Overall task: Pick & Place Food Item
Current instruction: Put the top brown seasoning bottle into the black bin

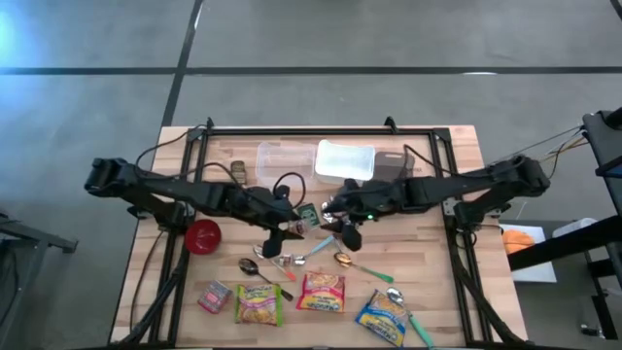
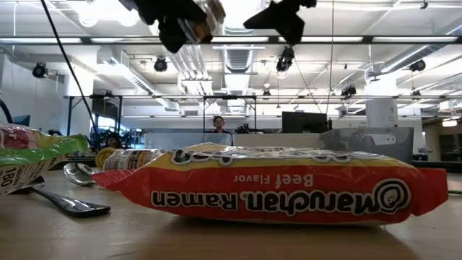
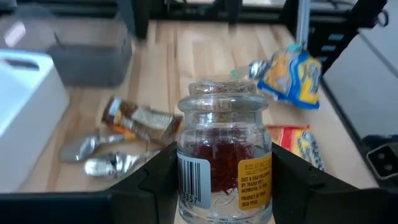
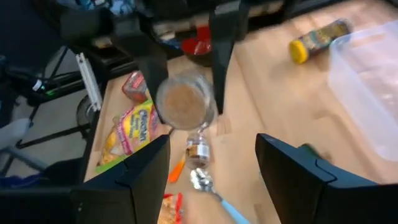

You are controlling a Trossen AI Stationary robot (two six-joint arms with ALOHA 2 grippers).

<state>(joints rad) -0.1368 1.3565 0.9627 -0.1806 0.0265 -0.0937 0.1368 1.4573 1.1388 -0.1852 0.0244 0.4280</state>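
Ramen packet (image 2: 274,189) lay nearest. Left gripper (image 3: 217,186) gripped a glass jar (image 3: 224,163) above mid-bench; right gripper (image 4: 211,168) faced it, fingers apart, empty.

Wooden surface (image 1: 428,292) w/ black frame around it. On it: red bowl (image 1: 204,235), clear tub (image 1: 282,161) & white tub (image 1: 345,160) at the far edge, several spoons (image 1: 255,266) mid-table. Near edge: 3 ramen packs (image 1: 322,292), small red packet (image 1: 214,296).

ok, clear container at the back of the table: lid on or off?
Off. The clear plastic container sits open, and a white rectangular tub stands on the table beside it, touching or nearly so.
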